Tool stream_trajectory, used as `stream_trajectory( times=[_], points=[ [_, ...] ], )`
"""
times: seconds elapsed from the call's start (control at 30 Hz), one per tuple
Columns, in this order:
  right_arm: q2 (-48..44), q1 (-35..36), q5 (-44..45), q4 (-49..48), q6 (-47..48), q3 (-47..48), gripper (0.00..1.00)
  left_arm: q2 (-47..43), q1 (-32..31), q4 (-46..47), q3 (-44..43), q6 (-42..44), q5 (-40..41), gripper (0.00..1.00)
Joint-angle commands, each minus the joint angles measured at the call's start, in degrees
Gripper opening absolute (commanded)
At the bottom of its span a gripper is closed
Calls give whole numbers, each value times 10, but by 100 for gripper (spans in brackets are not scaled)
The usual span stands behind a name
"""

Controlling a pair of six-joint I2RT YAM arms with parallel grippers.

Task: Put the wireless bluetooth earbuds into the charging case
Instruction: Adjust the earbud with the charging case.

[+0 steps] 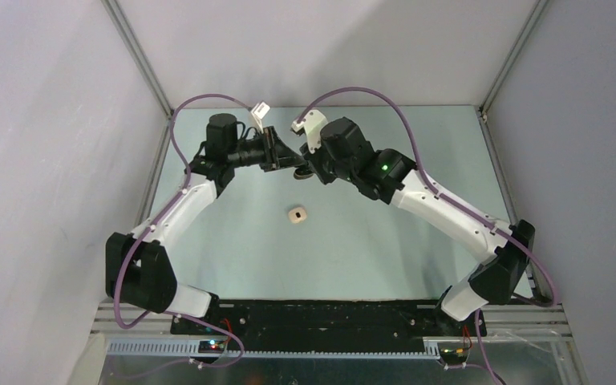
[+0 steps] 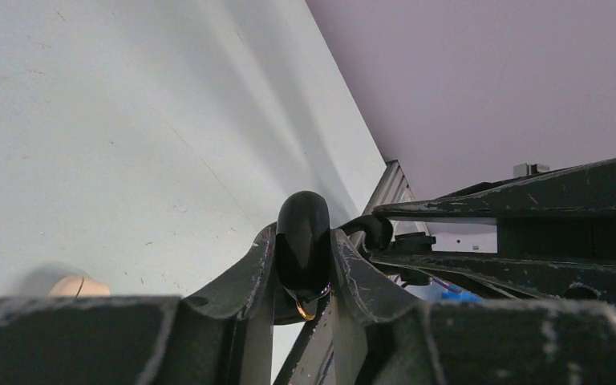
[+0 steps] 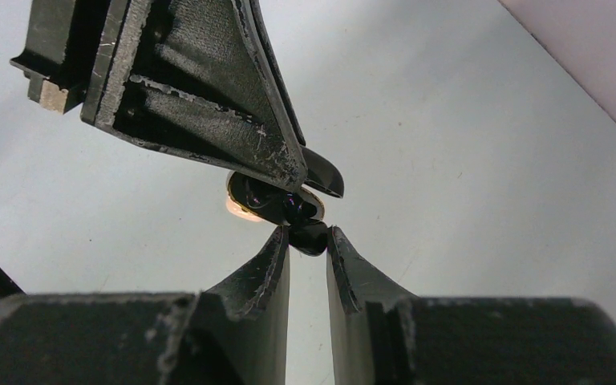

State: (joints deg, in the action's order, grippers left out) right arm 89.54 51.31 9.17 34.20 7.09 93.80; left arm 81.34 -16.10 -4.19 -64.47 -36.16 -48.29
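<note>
My left gripper (image 2: 303,245) is shut on a glossy black charging case (image 2: 302,218) and holds it in the air over the far middle of the table. In the right wrist view the case (image 3: 263,197) hangs open under the left fingers (image 3: 200,88). My right gripper (image 3: 308,233) is shut on a tiny black earbud (image 3: 310,239) and holds it against the case's open side. In the top view the two grippers meet, the left (image 1: 283,156) and the right (image 1: 305,170). A second earbud does not show clearly.
A small beige pebble-like case (image 1: 297,214) lies on the grey table just in front of the grippers; it also shows in the left wrist view (image 2: 79,286). Grey walls enclose the table on the left, right and back.
</note>
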Motion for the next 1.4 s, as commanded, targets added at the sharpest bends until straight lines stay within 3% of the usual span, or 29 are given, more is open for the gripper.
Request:
stream_trajectory(
  times=[0.0,0.53,0.93,0.97,1.1,1.37],
  points=[
    [9,6,20,-10,-10,29,0,-14,5,30,-15,-17,-16,0],
    [19,19,83,-41,7,15,0,-10,11,52,-11,-47,-34,0],
    [12,76,152,-138,105,-47,0,9,34,114,1,-128,-49,0],
    [14,76,146,-135,103,-45,4,8,34,116,4,-128,-49,0],
    [18,74,127,-101,73,-25,39,5,37,121,10,-127,-48,0],
    [32,7,-34,42,-28,109,55,7,38,124,14,-105,-54,0]
  ],
)
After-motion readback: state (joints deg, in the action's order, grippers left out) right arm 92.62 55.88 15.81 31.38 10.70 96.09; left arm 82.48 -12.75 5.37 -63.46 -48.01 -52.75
